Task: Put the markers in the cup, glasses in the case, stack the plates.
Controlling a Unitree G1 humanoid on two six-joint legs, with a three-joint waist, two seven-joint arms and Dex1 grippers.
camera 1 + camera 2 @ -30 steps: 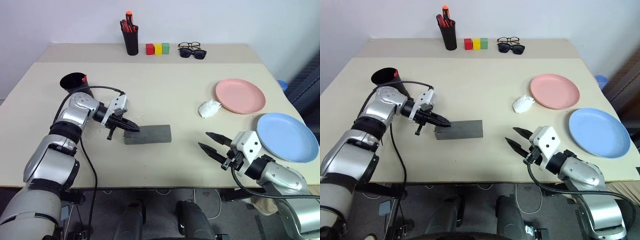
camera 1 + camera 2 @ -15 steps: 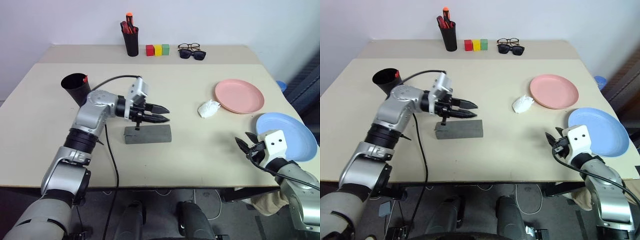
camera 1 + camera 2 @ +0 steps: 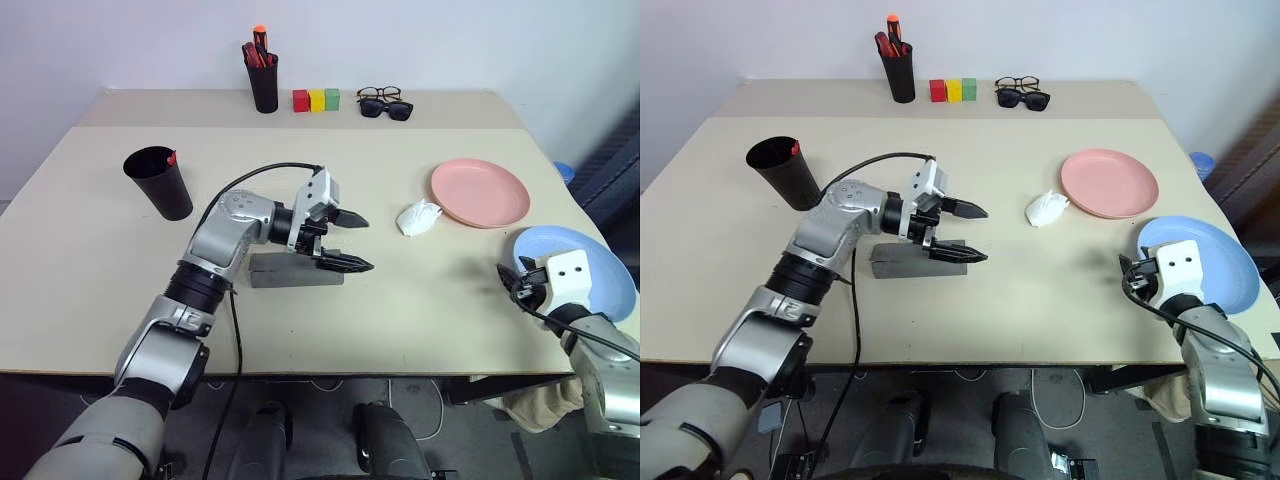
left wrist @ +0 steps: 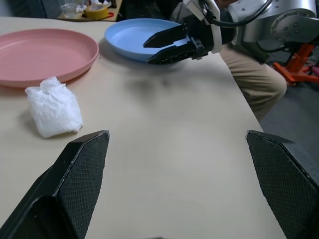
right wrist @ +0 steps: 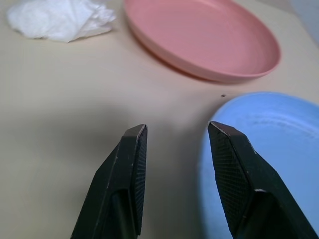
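Beige tabletop: grey felt glasses case (image 3: 296, 270) closed, pink round plastic plate (image 3: 480, 192) and blue round plastic plate (image 3: 580, 272) unstacked; left gripper (image 3: 349, 241) spread wide, empty; right gripper (image 5: 177, 142) fingers apart at blue rim.

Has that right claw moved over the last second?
Yes. The right gripper has swung out to the robot's right, from in front of the crumpled tissue to the near edge of the blue plate.

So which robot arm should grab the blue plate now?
The right one, probably. The right gripper sits open at the near edge of the blue plate, one finger over its rim. The left gripper is open above the grey case, far from both plates.
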